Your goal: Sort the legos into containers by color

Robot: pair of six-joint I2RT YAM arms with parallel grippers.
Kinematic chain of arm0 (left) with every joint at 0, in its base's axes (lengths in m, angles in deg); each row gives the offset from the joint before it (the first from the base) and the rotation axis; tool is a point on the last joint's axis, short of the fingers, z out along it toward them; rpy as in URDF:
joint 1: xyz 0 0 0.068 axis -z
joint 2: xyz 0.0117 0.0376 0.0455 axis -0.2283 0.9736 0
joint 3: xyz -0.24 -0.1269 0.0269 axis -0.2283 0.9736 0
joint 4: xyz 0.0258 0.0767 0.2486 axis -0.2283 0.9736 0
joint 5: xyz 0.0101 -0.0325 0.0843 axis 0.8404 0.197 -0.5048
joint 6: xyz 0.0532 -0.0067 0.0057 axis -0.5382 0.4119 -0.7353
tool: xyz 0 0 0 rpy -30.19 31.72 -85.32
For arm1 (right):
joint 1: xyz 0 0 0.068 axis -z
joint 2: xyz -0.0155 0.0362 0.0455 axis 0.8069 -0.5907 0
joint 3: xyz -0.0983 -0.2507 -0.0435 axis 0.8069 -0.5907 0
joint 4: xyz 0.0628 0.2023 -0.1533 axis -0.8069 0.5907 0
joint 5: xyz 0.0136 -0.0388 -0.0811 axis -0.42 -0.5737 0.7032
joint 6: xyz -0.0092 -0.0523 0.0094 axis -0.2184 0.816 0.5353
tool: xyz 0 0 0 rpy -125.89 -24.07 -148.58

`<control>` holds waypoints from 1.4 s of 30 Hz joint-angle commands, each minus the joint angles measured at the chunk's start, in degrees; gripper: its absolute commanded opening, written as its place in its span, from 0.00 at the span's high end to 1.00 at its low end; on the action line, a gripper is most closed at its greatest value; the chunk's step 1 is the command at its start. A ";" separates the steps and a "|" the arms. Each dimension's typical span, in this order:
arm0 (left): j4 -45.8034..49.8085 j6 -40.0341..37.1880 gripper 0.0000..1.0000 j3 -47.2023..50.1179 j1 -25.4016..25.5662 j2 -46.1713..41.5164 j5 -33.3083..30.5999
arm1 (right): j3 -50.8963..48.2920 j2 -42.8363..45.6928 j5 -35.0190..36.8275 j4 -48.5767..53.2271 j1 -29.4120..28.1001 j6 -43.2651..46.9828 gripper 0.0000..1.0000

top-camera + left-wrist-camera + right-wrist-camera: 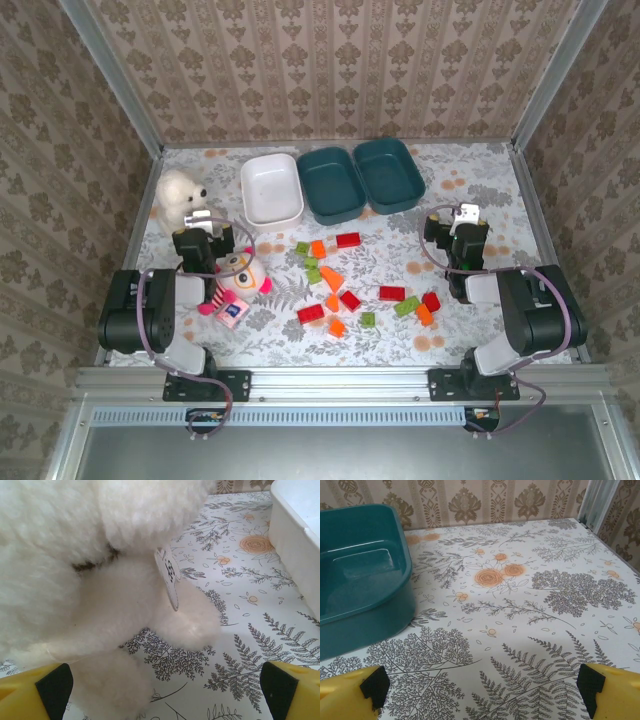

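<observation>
The legos lie scattered mid-table: red [348,240], orange [332,278] and light green [405,307] bricks among several others. Three containers stand in a row at the back: a white tray [271,190] and two dark teal trays [330,185] [388,175]. My left gripper [200,222] is open at the left, its yellow fingertips [50,687] wide apart in front of the white teddy bear [90,570], holding nothing. My right gripper [460,222] is open at the right over bare cloth, to the right of the teal tray [360,570], fingertips [600,687] spread.
The teddy bear [180,198] sits at the far left. A striped pink doll [235,285] lies beside the left arm. The white tray's wall [295,540] stands to the right of the left gripper. Metal frame posts and papered walls bound the table.
</observation>
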 commanded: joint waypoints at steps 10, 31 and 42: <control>-2.10 -1.11 0.00 -0.44 0.19 -0.01 -0.32 | 0.17 -0.12 -1.48 0.44 0.26 0.55 0.00; 7.52 -4.30 0.00 1.58 8.85 -22.01 -18.24 | 10.00 19.08 7.39 26.87 -2.46 -3.08 0.00; 61.21 22.40 0.00 -25.88 12.92 -37.64 -15.44 | 49.55 21.33 -3.91 94.40 -3.98 -36.86 0.00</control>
